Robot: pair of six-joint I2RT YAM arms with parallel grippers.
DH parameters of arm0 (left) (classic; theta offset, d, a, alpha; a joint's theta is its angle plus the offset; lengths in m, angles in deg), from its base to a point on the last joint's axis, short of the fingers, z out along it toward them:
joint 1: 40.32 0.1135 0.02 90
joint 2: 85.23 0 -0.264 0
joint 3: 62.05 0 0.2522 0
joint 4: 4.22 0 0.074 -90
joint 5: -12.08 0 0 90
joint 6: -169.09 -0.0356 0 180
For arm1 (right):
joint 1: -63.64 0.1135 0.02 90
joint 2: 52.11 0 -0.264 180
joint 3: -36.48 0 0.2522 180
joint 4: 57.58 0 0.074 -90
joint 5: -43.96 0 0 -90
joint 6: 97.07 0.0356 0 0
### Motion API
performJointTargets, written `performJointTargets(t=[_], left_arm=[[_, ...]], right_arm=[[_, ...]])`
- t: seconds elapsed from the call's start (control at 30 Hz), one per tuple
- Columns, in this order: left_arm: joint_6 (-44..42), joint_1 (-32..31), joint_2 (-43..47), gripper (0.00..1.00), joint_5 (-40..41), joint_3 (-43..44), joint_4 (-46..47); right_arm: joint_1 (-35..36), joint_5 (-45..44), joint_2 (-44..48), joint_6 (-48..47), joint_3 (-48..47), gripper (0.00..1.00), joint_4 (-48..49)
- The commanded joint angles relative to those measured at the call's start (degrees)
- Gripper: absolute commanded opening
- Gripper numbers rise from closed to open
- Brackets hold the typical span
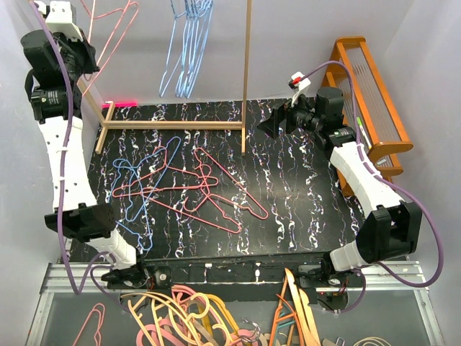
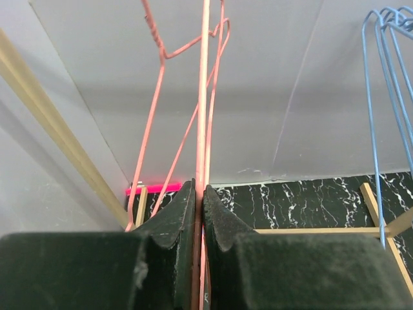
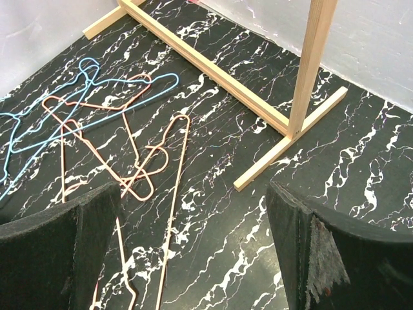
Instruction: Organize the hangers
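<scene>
Clamping a pink-red hanger [image 2: 204, 97], the left gripper [image 2: 199, 194] had both jaws pressed together on the wire, left wrist view. The hanger ran upright out of the top of frame. Light blue hangers [image 2: 375, 129] hung at far right, and the wooden rack [image 2: 310, 230] base lay on the black marbled table [image 2: 322, 194] below.

Right wrist view: the right gripper [image 3: 193, 190] had its jaws wide apart with nothing between them, hovering over the table. A loose pile of hangers [image 3: 129, 161], pink-red and blue tangled together, lay flat at left, and the rack's post and foot were at far right.

Top view: the left arm was raised at far left, with the held hanger up by the rack's left end. The blue ones hung mid-rail. The pile sat on the table left of centre, near side of the rack base. The right gripper was just right of the rack post, well apart from the pile. An orange shelf [image 1: 374, 108] stood at right, and thick hangers [image 1: 173, 313] lay in front of the arm bases.
</scene>
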Motion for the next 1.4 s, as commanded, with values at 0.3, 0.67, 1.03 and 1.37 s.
performJointTargets(t=[0.3,0.67,1.03,1.37], left_arm=[[-0.38,1.31,-2.46,0.0,-7.38,3.16,-6.47],[-3.53,1.48,2.81,0.97,5.93,-5.56,-15.66],[-21.15,5.01,22.87,0.97,-24.02,-27.97,-36.16],[-11.15,5.01,25.13,0.97,-17.28,-35.53,-39.78]], right_arm=[[-0.13,0.35,2.21,-0.36,0.97,0.99,2.33],[6.52,-1.37,-3.69,-14.03,0.75,0.99,-8.8],[16.93,4.67,-7.88,-41.07,3.83,0.99,-7.86],[17.17,22.96,-23.82,-87.15,-8.98,0.99,-24.56]])
